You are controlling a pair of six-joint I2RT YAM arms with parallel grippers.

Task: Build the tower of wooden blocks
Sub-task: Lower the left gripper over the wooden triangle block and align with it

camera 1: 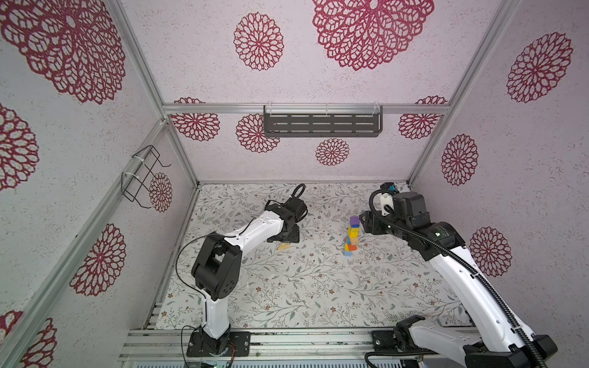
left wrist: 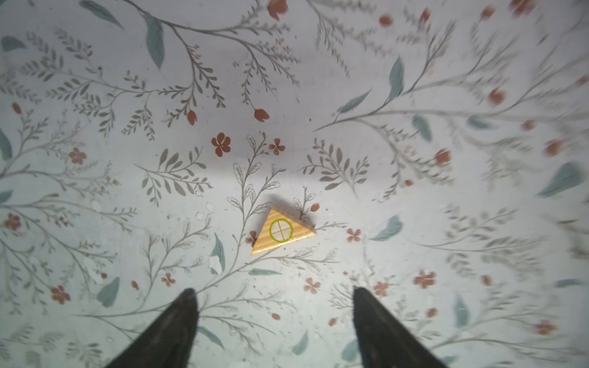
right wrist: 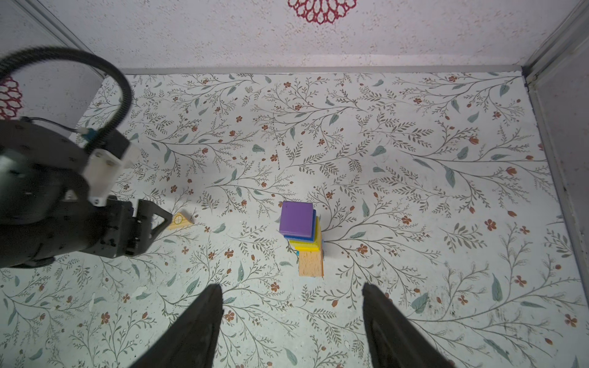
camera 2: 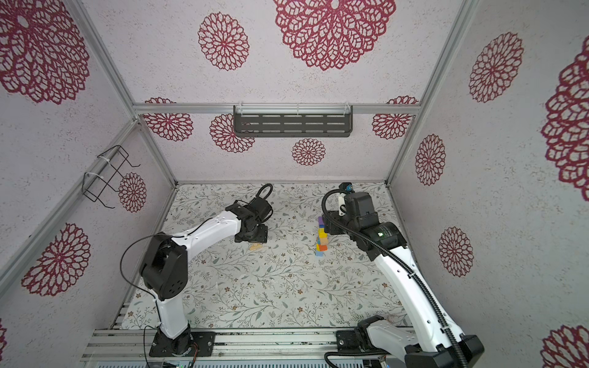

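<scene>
Wood block tower [camera 1: 351,237], purple on top, stands in the right half of the counter [camera 1: 318,286], nearer its far edge. The right gripper [right wrist: 291,286] hovers beside it, jaws apart, empty. The left gripper [left wrist: 273,290], jaws also apart, hangs over a tan triangle block [left wrist: 280,231] lying flat near the counter's middle.

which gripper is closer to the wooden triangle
Left. The left gripper sits right beside the wooden triangle, jaws open and not holding it. The right gripper is farther off, over by the block tower, also open.
</scene>
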